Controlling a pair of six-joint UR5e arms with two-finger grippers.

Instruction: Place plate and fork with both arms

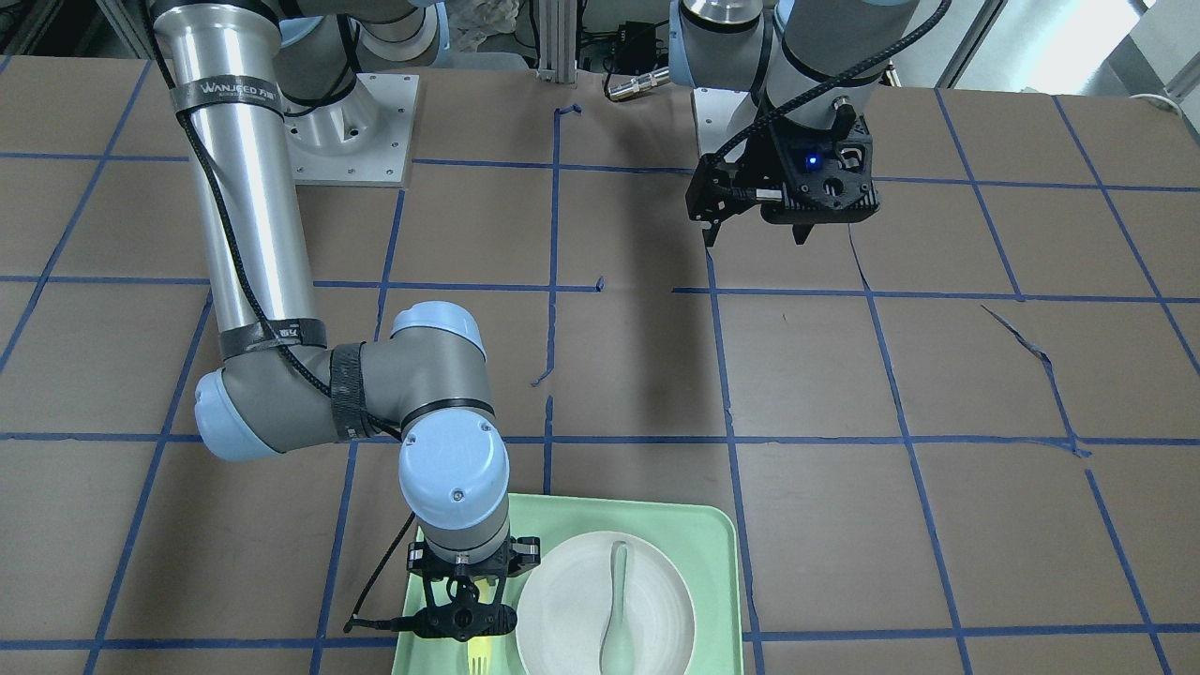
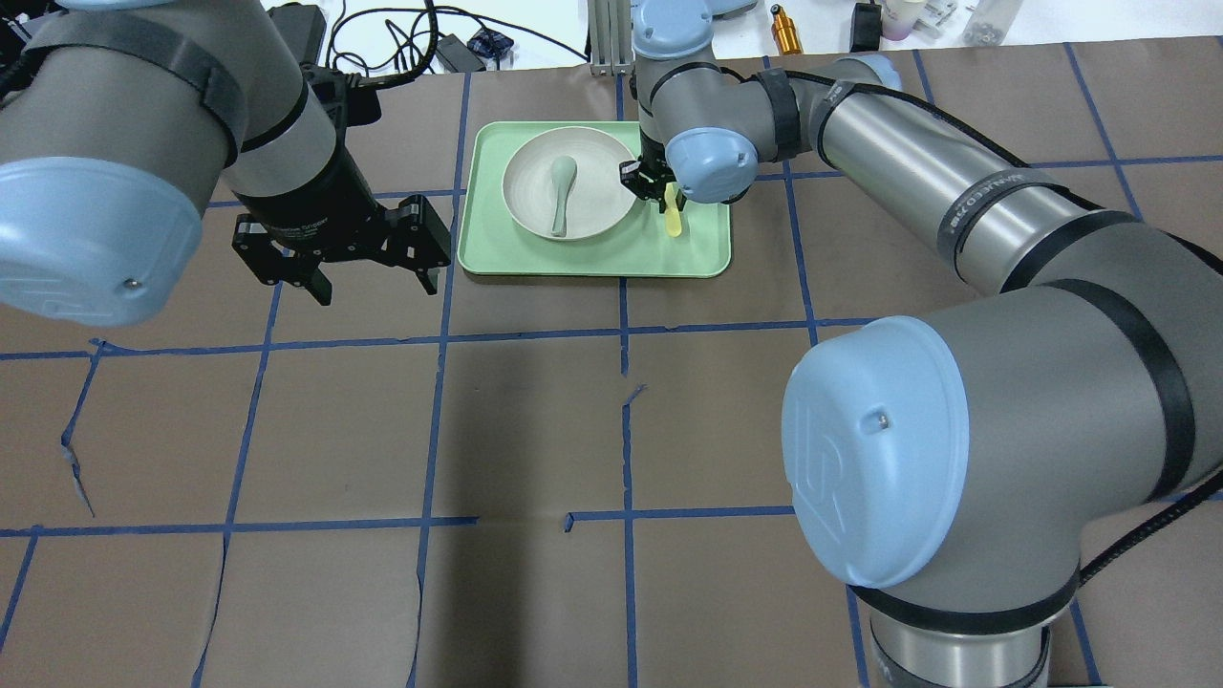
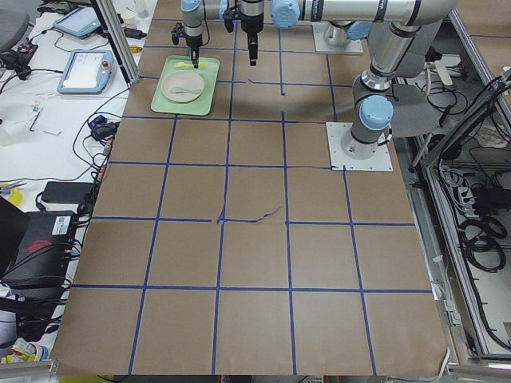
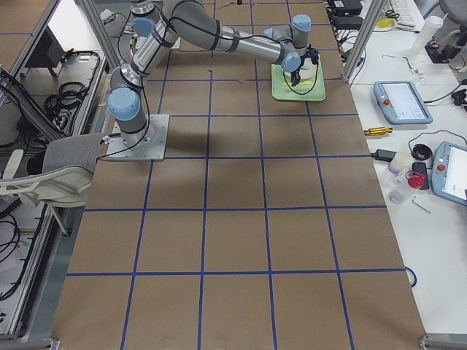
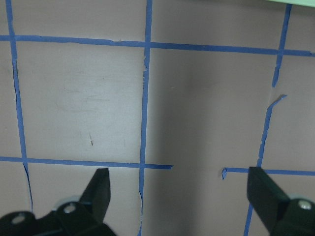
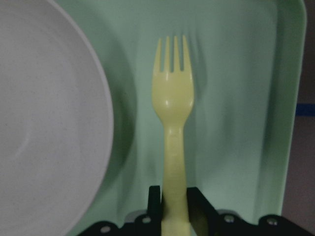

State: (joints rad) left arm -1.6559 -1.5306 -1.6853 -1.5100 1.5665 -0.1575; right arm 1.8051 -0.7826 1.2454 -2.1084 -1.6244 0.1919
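We see the right jaws pinching the fork by its handle over the tray, just beside the plate (a spoon lies on it); the left jaws hang spread above the desk.

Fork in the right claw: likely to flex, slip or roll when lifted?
The fork looks like thin moulded plastic, so probably light and fairly stiff. The right claw pinches only its handle end, so the smooth handle might pivot or slip. Its flat shape suggests it won't roll.
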